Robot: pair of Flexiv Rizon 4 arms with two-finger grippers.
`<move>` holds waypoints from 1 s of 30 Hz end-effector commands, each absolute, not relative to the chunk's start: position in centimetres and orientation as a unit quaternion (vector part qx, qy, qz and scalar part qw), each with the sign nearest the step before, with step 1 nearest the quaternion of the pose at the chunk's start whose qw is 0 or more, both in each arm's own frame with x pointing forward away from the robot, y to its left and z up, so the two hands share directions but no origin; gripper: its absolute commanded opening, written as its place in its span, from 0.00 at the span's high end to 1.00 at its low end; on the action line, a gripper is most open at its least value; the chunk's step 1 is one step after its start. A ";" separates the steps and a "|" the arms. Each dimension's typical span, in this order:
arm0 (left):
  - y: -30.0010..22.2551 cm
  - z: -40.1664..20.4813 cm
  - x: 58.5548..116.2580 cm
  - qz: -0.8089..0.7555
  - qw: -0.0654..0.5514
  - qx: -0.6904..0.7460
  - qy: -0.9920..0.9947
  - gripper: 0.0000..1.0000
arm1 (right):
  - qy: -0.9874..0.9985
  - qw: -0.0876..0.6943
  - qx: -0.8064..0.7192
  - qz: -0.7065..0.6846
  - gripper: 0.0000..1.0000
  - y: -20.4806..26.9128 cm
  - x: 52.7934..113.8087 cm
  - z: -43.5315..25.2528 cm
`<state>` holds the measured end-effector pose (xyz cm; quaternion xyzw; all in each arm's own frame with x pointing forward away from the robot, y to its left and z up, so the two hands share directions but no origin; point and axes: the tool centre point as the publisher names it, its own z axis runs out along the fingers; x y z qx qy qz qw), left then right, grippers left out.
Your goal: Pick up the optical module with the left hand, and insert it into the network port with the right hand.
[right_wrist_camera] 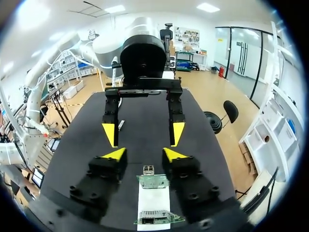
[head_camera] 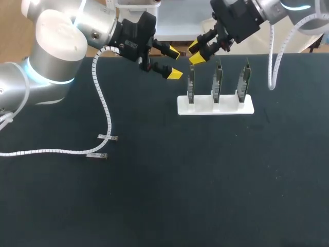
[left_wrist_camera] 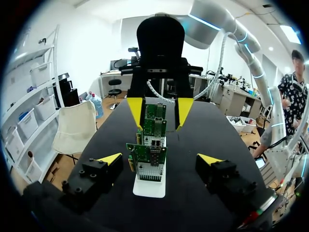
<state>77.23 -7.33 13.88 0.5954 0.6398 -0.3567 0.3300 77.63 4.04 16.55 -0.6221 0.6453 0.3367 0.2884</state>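
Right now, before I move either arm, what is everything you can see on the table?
optical modules: two, silvery, lying on the table's left part, beside the cable
circuit boards: three, green, upright in a row in the holder
holder: one, white, far middle
cable: one, white spiral, draped from the left arm
table: one, black
left end effector: yellow-tipped, open, empty, off the row's left end
right end effector: yellow-tipped, open, empty, raised over the boards
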 end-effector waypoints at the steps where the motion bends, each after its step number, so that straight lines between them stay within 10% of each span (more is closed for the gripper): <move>1: -7.4 13.9 77.4 -0.357 0.327 0.597 0.640 0.00 | 0.646 0.295 -0.614 0.345 0.00 3.7 77.4 16.8; 18: -7.4 13.9 77.4 -0.357 0.327 0.597 0.640 0.00 | 0.642 0.295 -0.583 0.400 0.00 1.8 77.1 17.8; 19: -7.4 13.9 77.4 -0.357 0.327 0.597 0.640 0.00 | 0.642 0.297 -0.583 0.399 0.67 1.7 77.1 17.8; 20: -7.4 13.9 77.4 -0.357 0.327 0.597 0.640 0.00 | 0.642 0.299 -0.583 0.397 1.00 1.7 77.1 17.8; 30: -7.4 13.9 77.4 -0.357 0.327 0.597 0.640 0.00 | 0.643 0.303 -0.584 0.392 1.00 1.5 77.1 17.8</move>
